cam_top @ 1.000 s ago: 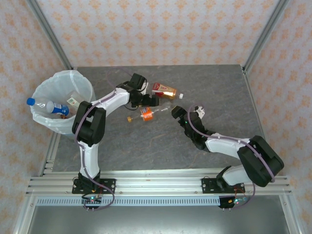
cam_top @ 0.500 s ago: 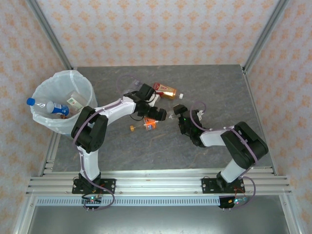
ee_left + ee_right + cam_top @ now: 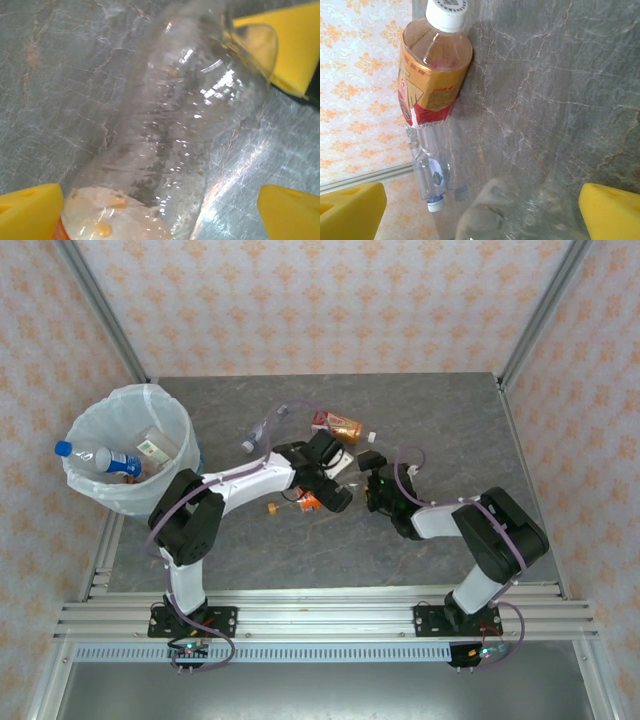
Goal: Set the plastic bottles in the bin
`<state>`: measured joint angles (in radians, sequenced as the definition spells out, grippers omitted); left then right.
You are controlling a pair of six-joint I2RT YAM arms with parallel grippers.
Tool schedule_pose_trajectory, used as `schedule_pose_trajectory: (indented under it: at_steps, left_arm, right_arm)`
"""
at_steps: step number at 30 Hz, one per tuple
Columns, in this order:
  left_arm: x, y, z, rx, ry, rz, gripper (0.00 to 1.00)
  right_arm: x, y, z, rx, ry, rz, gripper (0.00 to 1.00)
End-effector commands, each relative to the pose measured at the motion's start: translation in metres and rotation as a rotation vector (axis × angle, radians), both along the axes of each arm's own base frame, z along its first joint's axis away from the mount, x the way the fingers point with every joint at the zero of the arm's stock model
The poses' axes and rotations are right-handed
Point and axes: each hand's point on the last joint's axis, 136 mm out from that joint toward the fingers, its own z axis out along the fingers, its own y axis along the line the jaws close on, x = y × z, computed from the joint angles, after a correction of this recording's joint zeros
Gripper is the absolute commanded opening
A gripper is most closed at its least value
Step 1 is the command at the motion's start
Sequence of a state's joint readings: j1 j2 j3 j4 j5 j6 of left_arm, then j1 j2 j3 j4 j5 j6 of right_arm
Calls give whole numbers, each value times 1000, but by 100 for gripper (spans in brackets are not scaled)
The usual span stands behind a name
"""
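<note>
The left gripper [image 3: 161, 202] is spread wide, straddling the orange-label bottle [image 3: 185, 115], which lies on the table [image 3: 55, 75] between the two arms. The right gripper [image 3: 482, 200] is also spread and holds nothing, with that bottle's clear end just in front of it. Farther back lie a gold bottle [image 3: 432, 75] and a clear bottle [image 3: 427, 172], a little apart. The bin [image 3: 176, 412] stands far left with a blue-label bottle [image 3: 100, 457] inside.
</note>
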<state>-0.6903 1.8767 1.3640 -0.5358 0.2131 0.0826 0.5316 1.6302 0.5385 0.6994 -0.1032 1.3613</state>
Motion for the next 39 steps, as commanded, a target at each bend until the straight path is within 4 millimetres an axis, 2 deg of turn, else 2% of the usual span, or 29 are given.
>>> schedule_pose_trajectory:
  at_steps: [1, 4, 7, 14, 18, 22, 26, 30, 35, 39]
  left_arm:
    - [0, 17, -14, 189, -66, -57, 100]
    - [2, 18, -31, 258, -50, -76, 98]
    - [2, 14, -40, 304, -55, -106, 96]
    - [9, -1, -49, 366, -91, -183, 90]
    - [7, -8, -53, 375, -78, -248, 84]
    - [12, -8, -54, 400, -81, -263, 77]
    - [15, -13, -50, 376, -89, -247, 71]
    - [23, -19, -41, 345, -117, -201, 59]
    - [32, -26, -14, 252, -160, -131, 44]
    - [34, -27, 6, 190, -182, -88, 39]
  right_arm:
    - [11, 4, 19, 48, -57, 1, 99]
    - [12, 2, 24, 49, -73, 2, 100]
    - [10, -11, 28, 21, -86, -20, 100]
    - [-11, -76, 24, -143, -36, -91, 100]
    - [-29, -107, 34, -280, -43, -125, 99]
    - [-41, -127, 47, -336, -88, -180, 99]
    - [-44, -127, 54, -368, -117, -150, 99]
    - [-43, -122, 60, -436, -109, -83, 99]
    - [-40, -127, 73, -465, -157, -110, 99]
    - [-38, -125, 82, -506, -177, -80, 99]
